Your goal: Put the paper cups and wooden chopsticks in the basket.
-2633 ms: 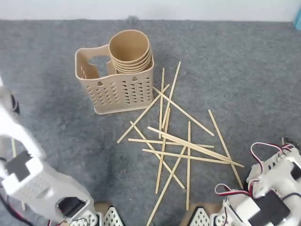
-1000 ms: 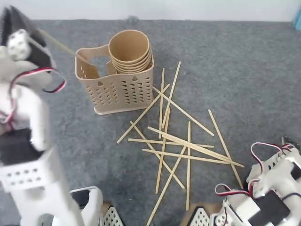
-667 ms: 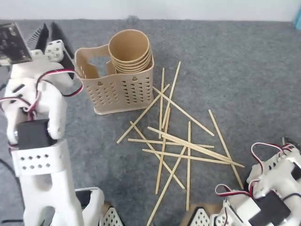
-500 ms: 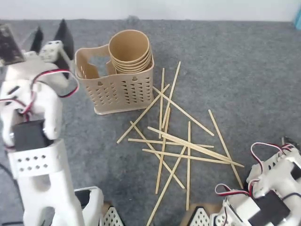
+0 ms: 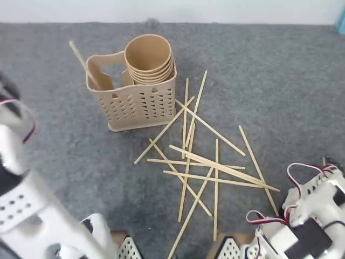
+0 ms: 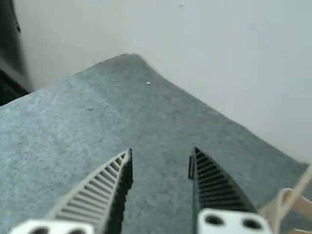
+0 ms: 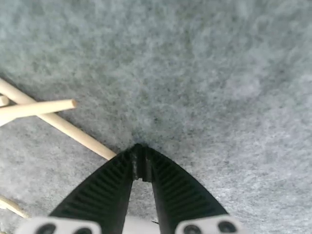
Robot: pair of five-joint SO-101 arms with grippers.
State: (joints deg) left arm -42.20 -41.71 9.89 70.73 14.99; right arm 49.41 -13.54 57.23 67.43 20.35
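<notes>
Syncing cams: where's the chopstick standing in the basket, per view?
High: chopstick leans out of the basket at its left end.
Left wrist: slanting over the basket rim, beyond the open left gripper.
Right wrist: other chopsticks, flat by the shut right gripper.
Shared landmark: grey carpet.

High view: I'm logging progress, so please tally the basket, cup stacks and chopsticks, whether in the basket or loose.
basket: 1
stack of paper cups, in basket: 1
chopstick in the basket: 1
loose chopsticks, overlapping: about 12
Total: about 15
</notes>
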